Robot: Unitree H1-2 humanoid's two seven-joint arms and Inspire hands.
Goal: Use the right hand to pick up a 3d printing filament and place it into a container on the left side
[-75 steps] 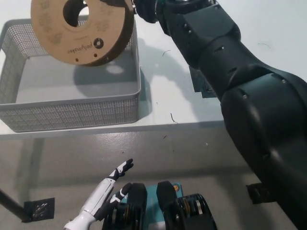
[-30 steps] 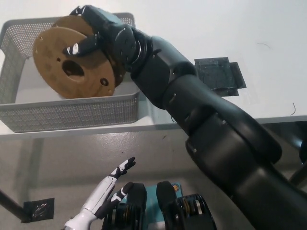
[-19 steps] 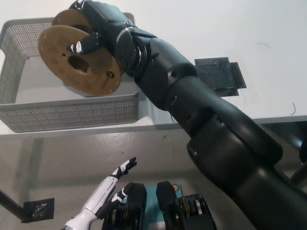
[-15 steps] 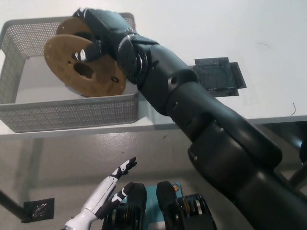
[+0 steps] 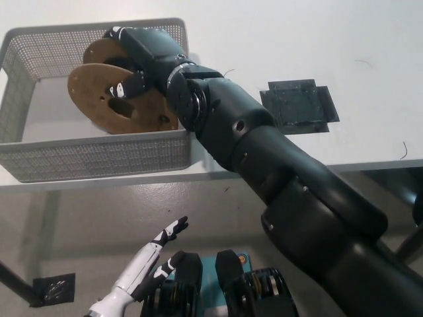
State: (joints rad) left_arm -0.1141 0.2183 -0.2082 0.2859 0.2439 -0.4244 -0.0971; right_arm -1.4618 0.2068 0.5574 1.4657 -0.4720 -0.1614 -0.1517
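Note:
A brown cardboard filament spool [image 5: 99, 99] sits tilted inside the grey mesh basket [image 5: 79, 155] at the table's left, its near flange facing me. My black right hand [image 5: 142, 56] lies over the spool's top, with the thumb on the near flange and fingers over the far flange, shut on it. Whether the spool rests on the basket floor is hidden by the front wall. My white left hand [image 5: 142, 267] hangs low at the lower left, below the table edge, fingers spread and holding nothing.
A dark flat plate [image 5: 299, 105] lies on the white table [image 5: 277, 39] right of my arm. The table's front edge runs across the middle of the picture, with grey floor below it.
The right hand has lowered the spool from above the basket down into it and changed its tilt. The left hand has stayed put.

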